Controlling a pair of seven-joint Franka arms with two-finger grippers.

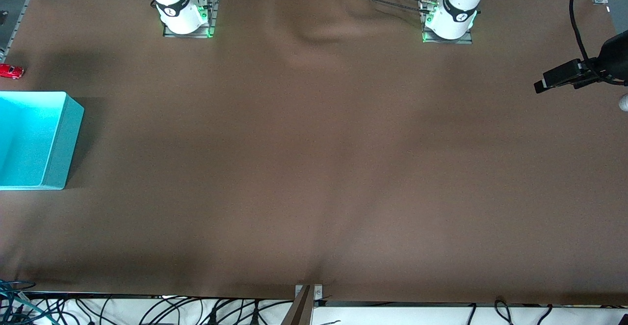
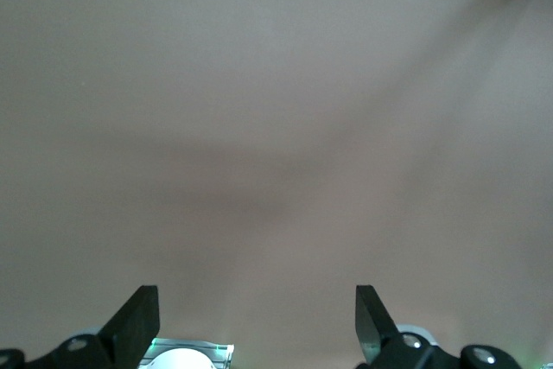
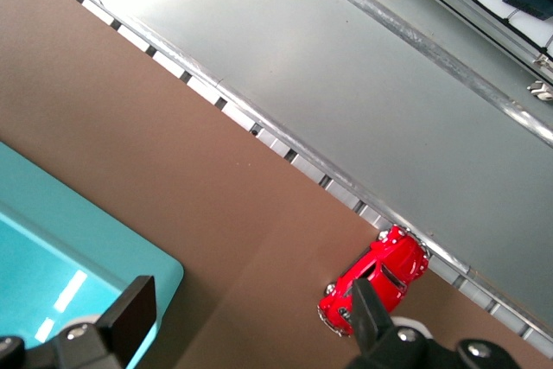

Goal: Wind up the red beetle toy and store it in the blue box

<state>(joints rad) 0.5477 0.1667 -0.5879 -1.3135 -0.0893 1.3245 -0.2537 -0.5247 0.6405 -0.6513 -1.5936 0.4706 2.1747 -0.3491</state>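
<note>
Now hovering wide open over the red beetle toy [image 3: 374, 281], right gripper [image 3: 246, 321]; lying just beside the blue box [image 1: 59, 141]; waiting wide open, left gripper [image 2: 257, 321], well apart.

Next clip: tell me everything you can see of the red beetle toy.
The red beetle toy is a tiny glossy red car with a rounded body, dark windows and small silvery trim at one end. It looks like painted metal or plastic. It sits upright on its wheels on the brown table cover, close to the edge at the right arm's end, farther from the front camera than the blue box. Nothing grips or touches it.
</note>
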